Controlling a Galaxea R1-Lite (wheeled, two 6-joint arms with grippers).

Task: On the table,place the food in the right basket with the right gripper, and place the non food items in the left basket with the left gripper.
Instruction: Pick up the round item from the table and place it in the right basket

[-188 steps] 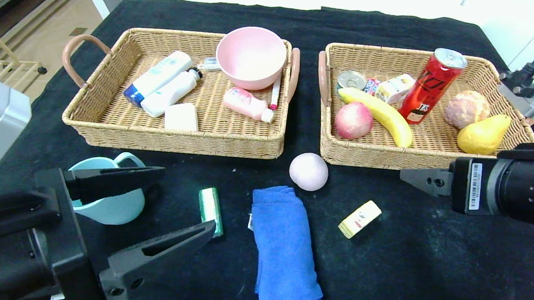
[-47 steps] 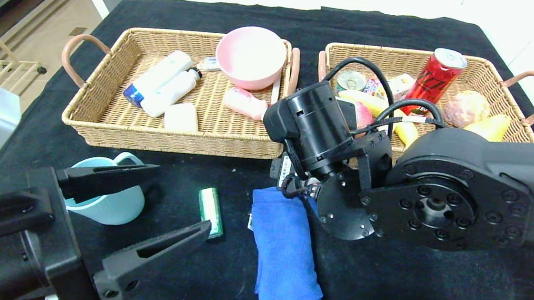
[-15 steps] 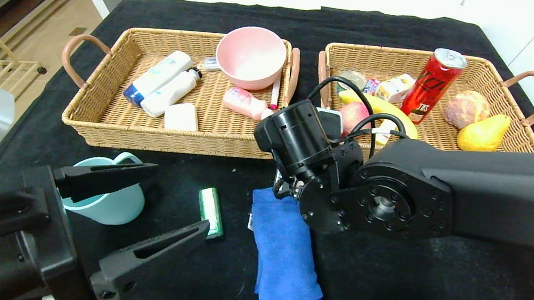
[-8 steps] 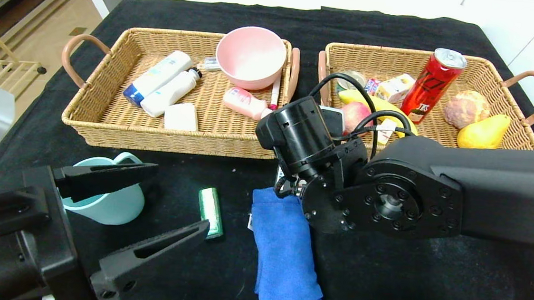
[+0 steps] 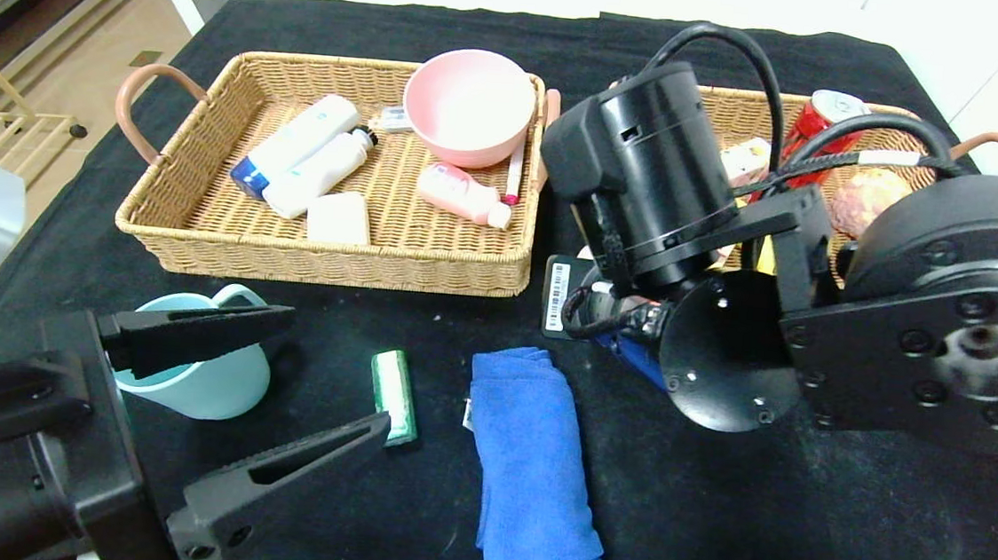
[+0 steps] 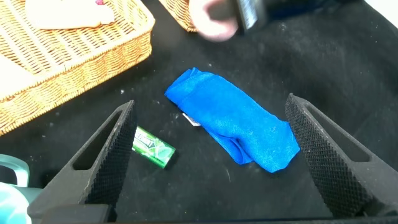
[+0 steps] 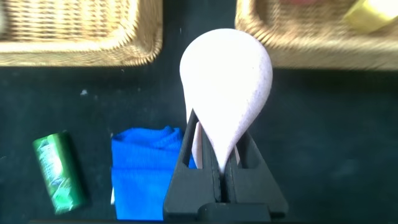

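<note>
My right gripper [image 7: 221, 127] is shut on a pale pink soft ball [image 7: 225, 78], which is squeezed into a teardrop shape and held off the table, in front of the gap between the two baskets. In the head view the right wrist [image 5: 650, 176] hides both the fingers and the ball. My left gripper [image 5: 338, 372] stands open well above the table at the near left, with nothing between its fingers. On the cloth near it lie a green gum pack [image 5: 393, 383] and a rolled blue towel [image 5: 529, 460]. A teal cup [image 5: 206, 377] sits behind the upper finger.
The left wicker basket [image 5: 200, 234] holds bottles, a soap bar and a pink bowl [image 5: 468, 104]. The right basket's [image 5: 727, 98] contents are mostly hidden by my right arm, except a red can [image 5: 833, 110]. Black cloth covers the table.
My right arm has risen and swung back and to the right, toward the right basket, carrying the pink ball with it. The left arm has stayed put.
</note>
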